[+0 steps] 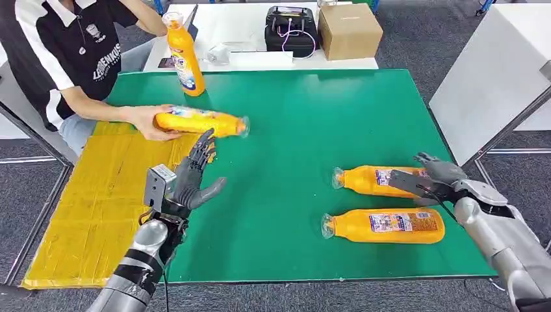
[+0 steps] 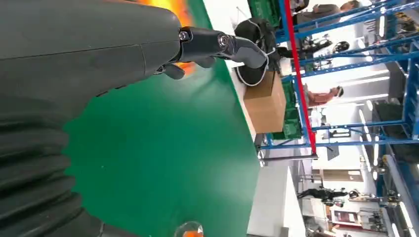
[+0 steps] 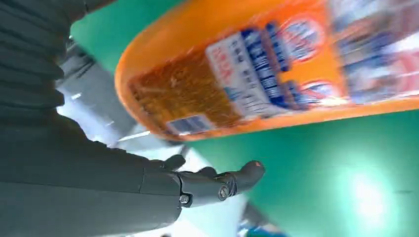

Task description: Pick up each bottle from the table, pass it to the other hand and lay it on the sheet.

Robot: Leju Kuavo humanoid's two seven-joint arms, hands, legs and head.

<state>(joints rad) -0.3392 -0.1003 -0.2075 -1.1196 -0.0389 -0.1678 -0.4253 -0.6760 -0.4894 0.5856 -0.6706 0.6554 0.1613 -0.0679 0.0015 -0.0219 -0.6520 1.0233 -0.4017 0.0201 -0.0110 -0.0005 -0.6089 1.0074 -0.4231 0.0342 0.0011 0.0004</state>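
Left robot hand [image 1: 197,173] raised over the green tabletop [image 1: 305,130], fingers spread wide, holding nothing. Just beyond its fingertips, a person's hand [image 1: 148,121] holds an orange bottle [image 1: 201,121] lying on its side at the edge of the yellow sheet [image 1: 97,208]. Further past that, another orange bottle [image 1: 184,55] stands upright. Right robot hand [image 1: 436,177] moves open over the base end of a lying bottle [image 1: 370,179], not yet holding it. A second lying bottle [image 1: 383,225] sits just nearer the robot, beside that hand. Cardboard box [image 1: 349,30] on the white table [image 1: 247,62] beyond.
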